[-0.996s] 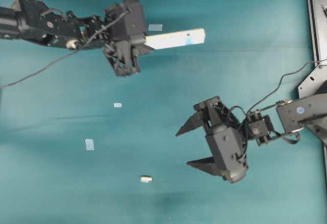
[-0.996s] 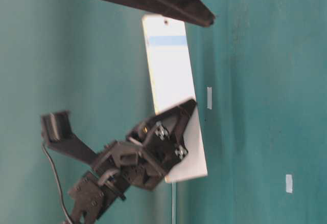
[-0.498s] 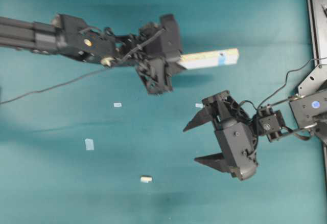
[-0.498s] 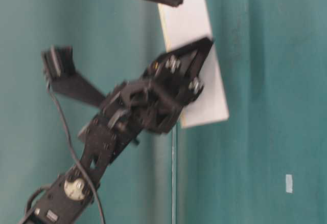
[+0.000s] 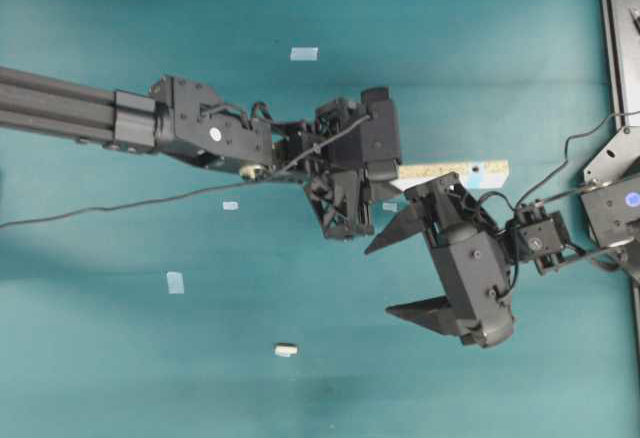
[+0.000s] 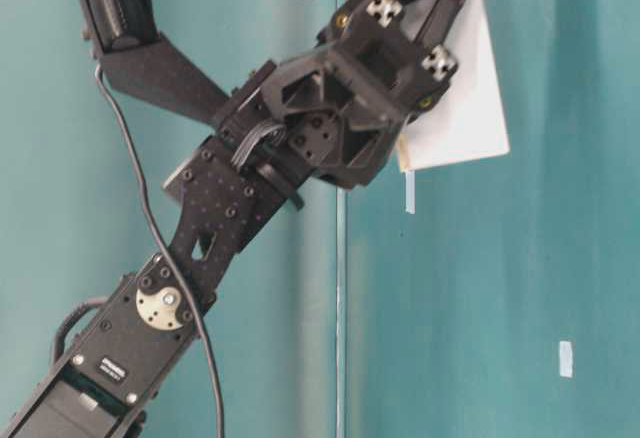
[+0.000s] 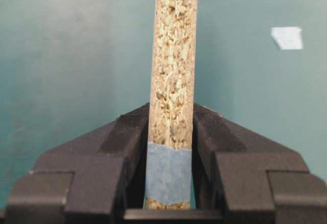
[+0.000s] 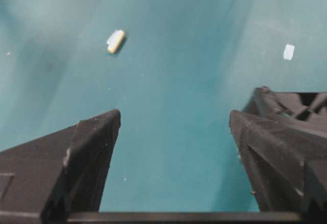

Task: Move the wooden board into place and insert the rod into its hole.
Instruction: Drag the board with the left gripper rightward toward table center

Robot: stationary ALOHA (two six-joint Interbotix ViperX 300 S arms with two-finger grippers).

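Jaws of the left gripper [image 7: 168, 157] hide the wooden board [image 7: 172, 81] base

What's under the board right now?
The board is held edge-up in the left gripper, above bare teal cloth. The right gripper covers the cloth beneath the board's far end. The rod lies apart.

Teal cloth [image 5: 100, 358] covered the whole frame; small pale-blue tape squares [image 5: 176, 282] lay scattered at upper centre and centre left.

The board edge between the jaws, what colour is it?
Speckled tan wooden board with a grey-blue band; left wrist view.
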